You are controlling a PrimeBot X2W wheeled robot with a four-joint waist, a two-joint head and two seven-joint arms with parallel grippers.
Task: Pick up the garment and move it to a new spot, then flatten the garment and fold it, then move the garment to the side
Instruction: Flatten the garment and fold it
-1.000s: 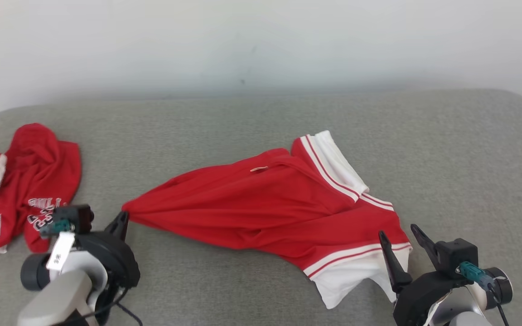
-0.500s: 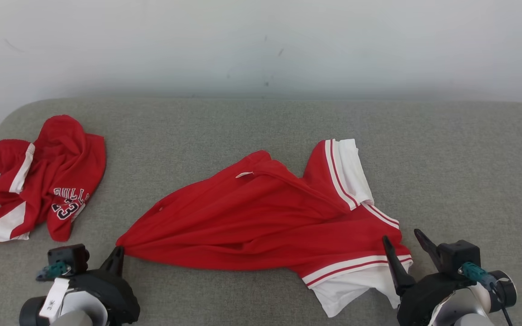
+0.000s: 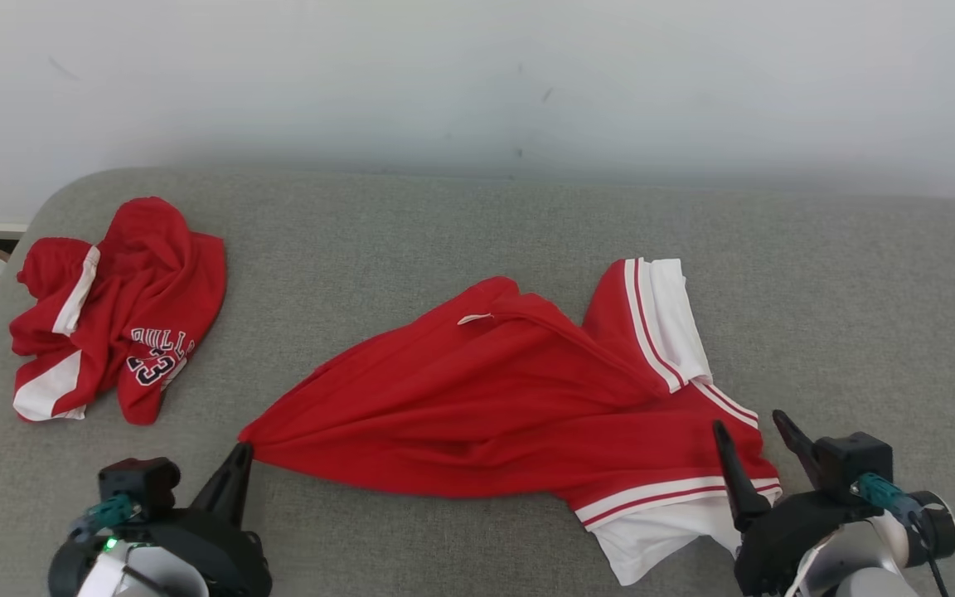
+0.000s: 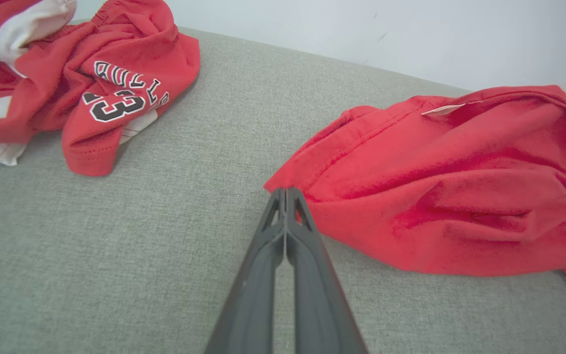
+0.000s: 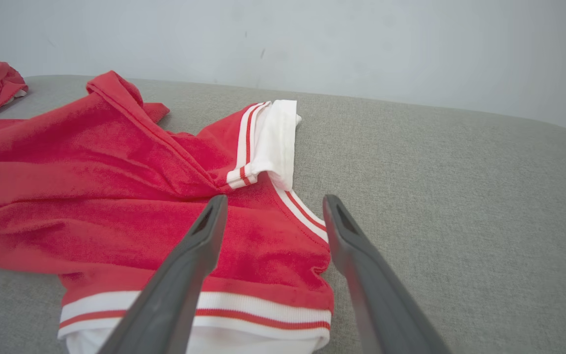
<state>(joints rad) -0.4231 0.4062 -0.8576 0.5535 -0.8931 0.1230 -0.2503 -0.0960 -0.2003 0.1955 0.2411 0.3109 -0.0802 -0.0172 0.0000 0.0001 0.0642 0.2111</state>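
The garment point(image 3: 486, 398) is lying bunched on the cushion point(image 3: 444, 224), the left gripper point(image 3: 241, 452) is pinching its corner and the right gripper point(image 3: 748, 419) is hovering spread over the striped hem point(image 3: 660, 497), so a one-sided pull is probably risking that thin pinch slipping free.

Surface point(image 3: 444, 232): grey woven fabric with rounded corners, spanning the frame.
On it:
- garment point(image 3: 486, 398), red with white striped bands, spread and creased, centre to lower right
- jersey point(image 3: 121, 315), red and white, crumpled, numbered 23, upper left, well apart from the garment
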